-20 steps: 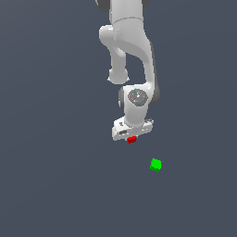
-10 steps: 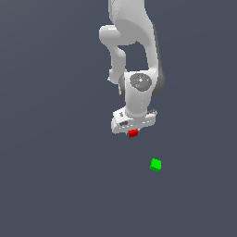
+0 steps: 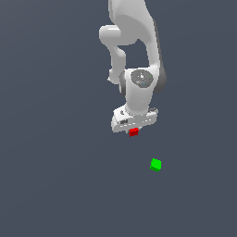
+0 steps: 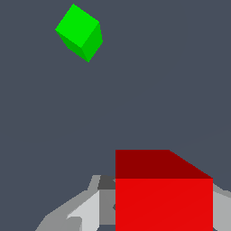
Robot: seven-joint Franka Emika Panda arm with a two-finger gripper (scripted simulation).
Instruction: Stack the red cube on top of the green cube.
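- The white arm point(image 3: 134, 55) reaches down from the top of the exterior view, and its tool point(image 3: 134, 129) points at the plain dark grey bench point(image 3: 55, 176).
- The tool is clenched on the red cube point(image 3: 134, 132); in the exterior view the cube shows just under the white tool body, between the fingers.
- In the wrist view the red cube point(image 4: 163, 194) fills much of the near part of the picture, with grey finger point(image 4: 85, 207) surfaces showing on either side of it.
- From the exterior view I cannot tell whether the red cube touches the bench or hangs just above it; no shadow or contact line is visible.
- The green cube point(image 3: 156, 164) sits alone on the bench, toward the exterior view's right of the red cube and lower in that picture, clearly apart from it.
- In the wrist view the green cube point(image 4: 80, 31) appears small and turned at an angle to the red cube's edges, with bare bench between the two.
- Nothing rests on top of the green cube.
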